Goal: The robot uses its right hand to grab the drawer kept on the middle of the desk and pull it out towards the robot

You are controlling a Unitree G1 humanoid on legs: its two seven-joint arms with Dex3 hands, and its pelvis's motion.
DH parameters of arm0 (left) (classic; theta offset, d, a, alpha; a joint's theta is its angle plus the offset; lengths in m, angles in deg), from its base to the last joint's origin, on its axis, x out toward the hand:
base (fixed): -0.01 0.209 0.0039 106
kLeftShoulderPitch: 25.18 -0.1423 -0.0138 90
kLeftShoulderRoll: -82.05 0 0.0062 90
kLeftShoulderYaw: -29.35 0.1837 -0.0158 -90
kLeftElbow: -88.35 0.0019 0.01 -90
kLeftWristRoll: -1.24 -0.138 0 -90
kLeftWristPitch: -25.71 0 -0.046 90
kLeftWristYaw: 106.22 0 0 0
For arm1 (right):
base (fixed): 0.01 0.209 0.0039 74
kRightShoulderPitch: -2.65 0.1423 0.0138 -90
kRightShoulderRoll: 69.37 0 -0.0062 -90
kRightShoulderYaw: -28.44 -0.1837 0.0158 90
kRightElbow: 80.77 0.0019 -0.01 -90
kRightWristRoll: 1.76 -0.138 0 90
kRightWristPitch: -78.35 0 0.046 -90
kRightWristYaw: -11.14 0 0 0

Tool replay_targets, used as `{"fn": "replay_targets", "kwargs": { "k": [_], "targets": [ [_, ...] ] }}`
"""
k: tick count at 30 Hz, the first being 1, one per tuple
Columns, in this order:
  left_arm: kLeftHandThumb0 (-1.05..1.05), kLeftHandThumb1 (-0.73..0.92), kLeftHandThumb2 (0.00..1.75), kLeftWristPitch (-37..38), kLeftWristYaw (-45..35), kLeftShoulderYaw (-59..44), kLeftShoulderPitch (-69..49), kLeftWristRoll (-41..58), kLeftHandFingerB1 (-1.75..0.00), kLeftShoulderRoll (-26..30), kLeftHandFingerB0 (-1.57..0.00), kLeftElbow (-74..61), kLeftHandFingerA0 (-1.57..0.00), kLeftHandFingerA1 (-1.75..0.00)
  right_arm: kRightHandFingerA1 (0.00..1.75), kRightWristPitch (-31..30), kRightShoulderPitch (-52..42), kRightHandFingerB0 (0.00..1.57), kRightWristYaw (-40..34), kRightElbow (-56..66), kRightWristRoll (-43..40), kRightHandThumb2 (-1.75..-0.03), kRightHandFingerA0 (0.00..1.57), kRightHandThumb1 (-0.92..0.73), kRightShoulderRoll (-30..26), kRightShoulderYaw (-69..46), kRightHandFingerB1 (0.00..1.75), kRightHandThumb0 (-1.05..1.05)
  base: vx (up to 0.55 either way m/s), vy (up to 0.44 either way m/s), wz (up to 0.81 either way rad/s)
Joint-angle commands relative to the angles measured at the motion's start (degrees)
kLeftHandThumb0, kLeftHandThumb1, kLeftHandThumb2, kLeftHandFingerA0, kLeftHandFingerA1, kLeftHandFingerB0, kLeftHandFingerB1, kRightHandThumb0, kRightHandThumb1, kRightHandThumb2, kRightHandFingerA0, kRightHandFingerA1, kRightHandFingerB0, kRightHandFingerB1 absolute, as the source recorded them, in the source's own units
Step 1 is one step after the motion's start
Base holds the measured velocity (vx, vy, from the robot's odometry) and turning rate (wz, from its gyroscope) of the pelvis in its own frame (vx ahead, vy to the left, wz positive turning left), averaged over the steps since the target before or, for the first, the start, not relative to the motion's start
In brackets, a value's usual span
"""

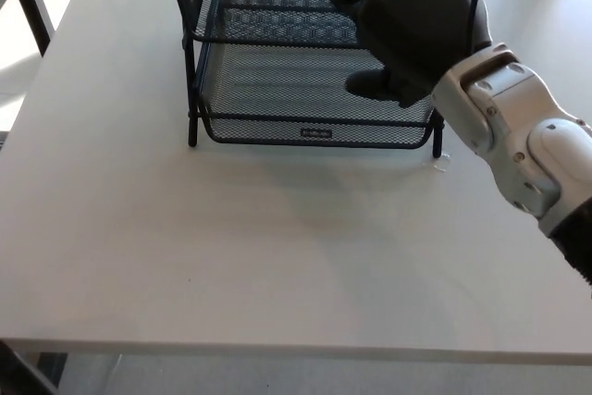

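Pale grey desk [185, 256] fills nearly the whole head view, bare at its near half, with the black mesh drawer rack [314, 53] standing at twelve o'clock, its open front facing the robot so a tray can slide straight toward it. At about two o'clock the right hand [407, 30] hovers over the rack's right part, fingers spread and gripping nothing, thumb low near the bottom drawer [277, 104], which sits fully pushed in.
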Motion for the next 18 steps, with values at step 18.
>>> {"fn": "replay_targets", "kwargs": {
  "k": [18],
  "targets": [
    [-0.31, 0.6, 0.58, 0.06, -2.03, -0.1, 4.11, -0.11, -0.58, 1.03, -0.75, 0.45, -0.78, -0.88, 0.71, -3.2, 10.01, 0.0, -13.04, -24.46, 4.27, -0.85, 0.54, -0.47, 3.95, 6.55, 0.19, -0.75, 0.0, 0.0, 0.0]
  ]
}}
